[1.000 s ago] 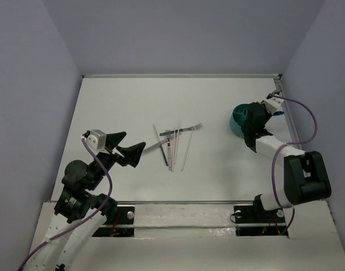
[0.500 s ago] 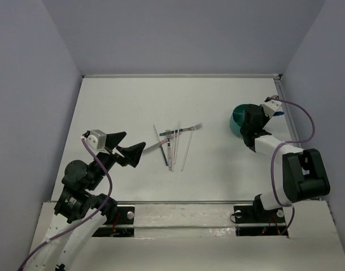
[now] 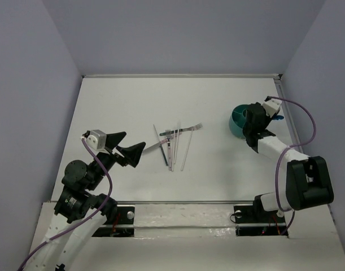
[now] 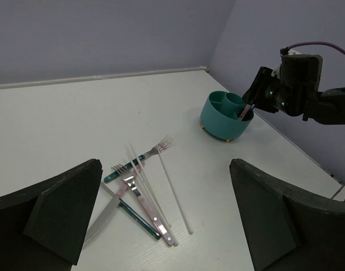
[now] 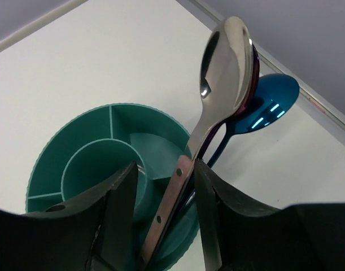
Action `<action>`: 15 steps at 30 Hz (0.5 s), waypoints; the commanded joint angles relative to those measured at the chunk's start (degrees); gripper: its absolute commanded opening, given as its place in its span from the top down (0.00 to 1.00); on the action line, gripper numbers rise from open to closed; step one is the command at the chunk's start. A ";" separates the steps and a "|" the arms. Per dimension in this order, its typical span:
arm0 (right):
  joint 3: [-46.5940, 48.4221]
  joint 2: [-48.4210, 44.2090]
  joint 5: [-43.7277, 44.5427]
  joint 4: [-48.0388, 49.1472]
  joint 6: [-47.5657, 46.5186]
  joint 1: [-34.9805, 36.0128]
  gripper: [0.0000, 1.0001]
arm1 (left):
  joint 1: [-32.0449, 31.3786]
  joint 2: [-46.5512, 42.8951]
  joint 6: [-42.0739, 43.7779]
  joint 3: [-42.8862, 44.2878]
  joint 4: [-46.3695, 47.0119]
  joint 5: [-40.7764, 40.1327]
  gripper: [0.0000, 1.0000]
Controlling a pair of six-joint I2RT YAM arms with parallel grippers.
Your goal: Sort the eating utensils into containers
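My right gripper (image 5: 165, 226) at the round teal-green plastic cup (image 5: 65, 147)
Jaws parted around the silver metal spoon (image 5: 226, 62) standing in the cup beside a dark blue metal spoon (image 5: 268, 104); my left gripper (image 3: 134, 141) hangs open.

On the right wrist view, I can't see most of the cup's (image 5: 45, 161) near wall; my right claw (image 5: 164, 180) covers it.
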 commanded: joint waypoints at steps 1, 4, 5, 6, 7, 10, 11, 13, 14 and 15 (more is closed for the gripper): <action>3.96 -3.95 -5.29 -2.43 -2.46 -0.20 0.48 | 0.28 -0.57 0.38 2.33 2.36 -0.32 0.01; 5.98 -6.50 -11.62 -5.67 -2.73 0.67 0.45 | 0.80 -0.13 0.29 2.33 2.45 -0.23 0.01; 6.42 -7.03 -13.20 -6.56 -2.82 1.29 0.44 | 0.80 -0.04 0.29 2.33 2.54 -0.23 0.01; 7.38 -7.38 -15.13 -7.44 -2.90 3.73 0.44 | 0.80 0.05 0.29 2.33 2.28 -0.23 0.01; 7.74 -7.65 -15.06 -8.84 -3.60 5.32 0.43 | 0.80 -0.04 0.20 2.33 2.19 -0.23 0.01; 9.06 -7.83 -16.02 -11.40 -3.78 11.91 0.43 | 0.80 0.14 0.20 2.15 2.45 -0.49 0.01; 9.41 -7.48 -16.55 -13.06 -3.18 13.58 0.43 | 0.80 0.40 0.29 2.24 2.36 -0.67 0.01; 10.20 -6.16 -18.66 -14.56 -1.69 17.96 0.44 | 1.33 1.19 0.29 2.33 2.36 -0.49 0.01; 10.38 -5.55 -19.19 -15.78 -1.68 19.21 0.44 | 1.33 1.37 0.29 2.33 2.27 -0.49 0.01; 10.56 -4.15 -20.15 -16.67 -0.72 20.62 0.45 | 1.33 1.46 0.29 2.33 2.36 -0.58 0.01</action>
